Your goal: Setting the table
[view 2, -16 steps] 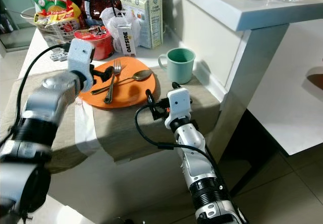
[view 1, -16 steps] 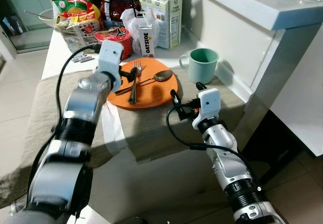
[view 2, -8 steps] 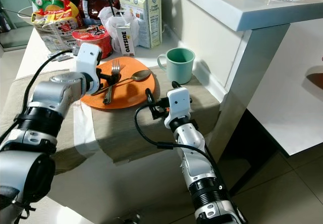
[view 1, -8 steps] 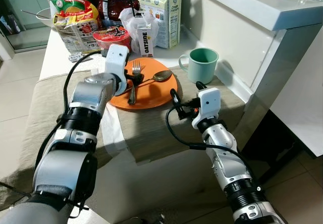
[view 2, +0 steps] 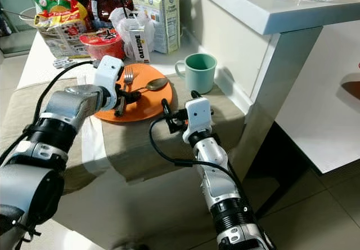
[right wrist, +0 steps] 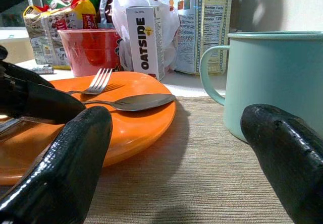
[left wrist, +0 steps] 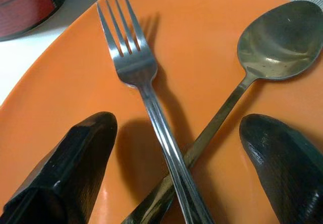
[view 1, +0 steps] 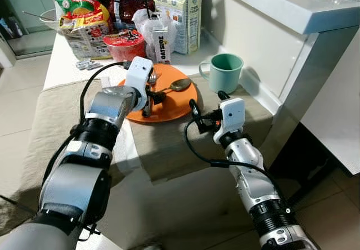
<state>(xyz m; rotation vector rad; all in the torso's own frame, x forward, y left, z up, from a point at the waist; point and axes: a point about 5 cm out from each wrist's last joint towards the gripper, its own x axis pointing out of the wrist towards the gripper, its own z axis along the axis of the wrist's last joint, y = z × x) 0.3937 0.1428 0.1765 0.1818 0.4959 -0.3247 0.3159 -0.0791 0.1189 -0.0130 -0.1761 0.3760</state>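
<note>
My left gripper point(left wrist: 176, 153) hangs low over the orange plate point(view 1: 174, 101), fingers spread wide on either side of the crossed fork point(left wrist: 144, 82) and spoon point(left wrist: 272, 45), grasping neither. Both utensils lie on the plate. My right gripper point(right wrist: 181, 158) hovers open above the cloth point(view 1: 169, 143), between plate and green mug point(view 1: 225, 72).

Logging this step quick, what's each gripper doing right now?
Left gripper: open, straddling crossed fork and spoon on the orange plate.
Right gripper: open, holding nothing.
</note>
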